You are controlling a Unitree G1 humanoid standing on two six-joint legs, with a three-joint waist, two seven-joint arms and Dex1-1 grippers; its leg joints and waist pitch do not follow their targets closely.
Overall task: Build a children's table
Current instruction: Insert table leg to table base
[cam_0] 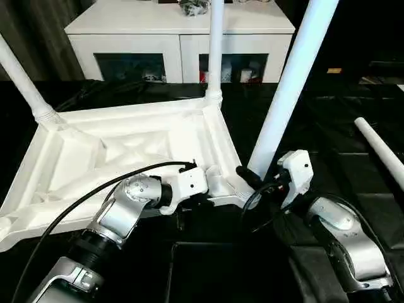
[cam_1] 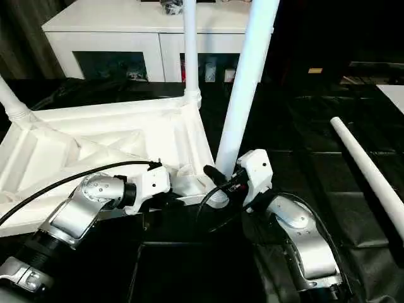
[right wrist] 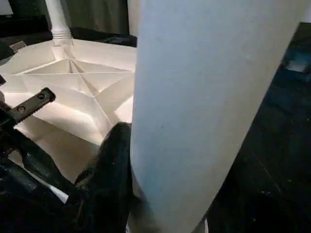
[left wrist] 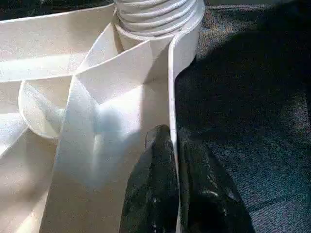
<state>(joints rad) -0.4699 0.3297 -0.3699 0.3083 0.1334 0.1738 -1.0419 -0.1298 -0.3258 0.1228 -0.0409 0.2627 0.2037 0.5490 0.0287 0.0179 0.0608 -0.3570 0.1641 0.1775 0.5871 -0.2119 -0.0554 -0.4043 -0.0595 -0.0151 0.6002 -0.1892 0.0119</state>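
The tabletop (cam_0: 126, 151) lies upside down on the dark floor mat (cam_0: 353, 158), ribbed underside up, tilted a little toward the robot. Two legs already stand in their corner sockets: one at the far left corner (cam_0: 22, 82) and one at the far right corner (cam_0: 216, 50), both leaning slightly but seated. A third leg (cam_0: 290, 82) is at the near right corner, rising steeply and leaning to the right, with its foot down at the socket. I can't tell from here whether it is fully home.

The right pincer (cam_1: 222, 180) is clamped about halfway round the base of that third leg, one black finger (right wrist: 109, 170) pressed against the tube. The left pincer (cam_0: 211, 189) is pinched nearly shut on the raised rim (left wrist: 172, 97) of the tabletop just beside that corner, steadying the slab.

The fourth leg (cam_0: 382, 151) lies loose on the mat, well apart to the right. The near left socket looks to be still waiting for it.

By my reckoning the job is a bit past halfway: two legs in, the third being seated, one left to fetch and fit, then the whole table to turn upright. A white cabinet (cam_0: 180, 38) stands behind.
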